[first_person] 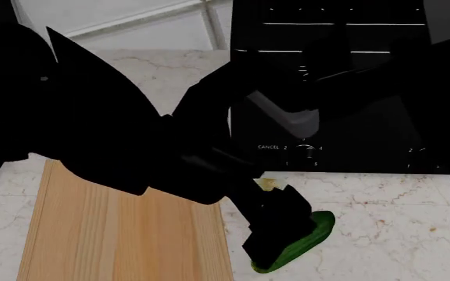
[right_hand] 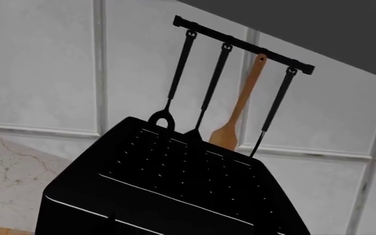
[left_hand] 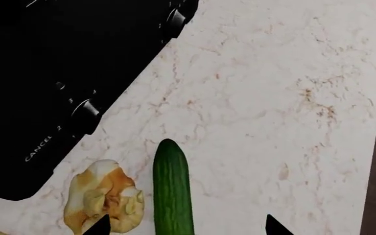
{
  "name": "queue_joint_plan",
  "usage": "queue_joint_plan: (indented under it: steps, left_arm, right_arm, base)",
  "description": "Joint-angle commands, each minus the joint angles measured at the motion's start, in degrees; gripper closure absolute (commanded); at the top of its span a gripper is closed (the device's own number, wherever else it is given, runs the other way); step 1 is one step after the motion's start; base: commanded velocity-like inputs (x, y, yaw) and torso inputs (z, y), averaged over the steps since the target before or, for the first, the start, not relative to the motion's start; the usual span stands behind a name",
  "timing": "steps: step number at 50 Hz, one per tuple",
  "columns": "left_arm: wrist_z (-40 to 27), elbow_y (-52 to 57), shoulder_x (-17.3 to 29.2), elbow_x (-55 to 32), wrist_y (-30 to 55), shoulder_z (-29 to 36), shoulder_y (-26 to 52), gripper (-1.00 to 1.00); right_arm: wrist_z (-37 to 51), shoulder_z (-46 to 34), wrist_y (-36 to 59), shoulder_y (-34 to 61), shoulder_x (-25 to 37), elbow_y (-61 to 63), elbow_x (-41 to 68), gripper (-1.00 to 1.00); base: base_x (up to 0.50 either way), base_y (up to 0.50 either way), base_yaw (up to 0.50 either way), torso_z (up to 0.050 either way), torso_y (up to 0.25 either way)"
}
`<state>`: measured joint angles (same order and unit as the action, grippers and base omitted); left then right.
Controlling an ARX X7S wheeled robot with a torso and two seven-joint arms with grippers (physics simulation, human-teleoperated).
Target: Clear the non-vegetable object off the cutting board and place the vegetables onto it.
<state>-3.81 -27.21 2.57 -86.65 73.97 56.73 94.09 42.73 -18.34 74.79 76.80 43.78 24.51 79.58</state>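
My left gripper point(left_hand: 188, 227) is open, its two dark fingertips point(left_hand: 276, 227) standing either side of the dark-green cucumber point(left_hand: 173, 191), which lies on the marble counter. The lumpy pale-yellow garlic bulb point(left_hand: 103, 198) sits right beside the cucumber, close to the other fingertip. From the head, the left arm reaches across and the gripper point(first_person: 276, 234) covers part of the cucumber point(first_person: 313, 233); a bit of the garlic point(first_person: 270, 186) peeks out behind it. The light-wood cutting board point(first_person: 123, 234) lies to the left, its visible part bare. The non-vegetable object is out of view. The right gripper's fingers are lost against the black appliance.
A black toaster-like appliance point(first_person: 342, 117) with knobs stands on the counter just behind the vegetables point(left_hand: 64, 73). On the tiled wall hangs a utensil rack point(right_hand: 240, 44) with a wooden spatula point(right_hand: 230, 132). The marble counter point(first_person: 389, 234) extends to the right of the cucumber.
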Motion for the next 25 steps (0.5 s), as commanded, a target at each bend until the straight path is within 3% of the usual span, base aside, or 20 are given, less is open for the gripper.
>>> queue_joint_plan:
  steps: [1, 25]
  left_arm:
    - [-2.06, 1.31, -1.11, -2.52, -1.47, -0.24, -2.53, -1.00]
    - [-3.20, 3.64, 1.16, -3.20, -3.19, 2.51, -6.46, -1.00]
  right_arm:
    - [-1.12, 0.67, -0.21, 0.96, -0.76, -0.45, 0.01, -1.00]
    - [-0.71, -1.07, -0.31, 1.79, -1.53, -1.20, 0.07, -1.00]
  base:
    - [0.00, 0.00, 0.00, 0.000, 0.000]
    - [0.00, 0.00, 0.00, 0.000, 0.000]
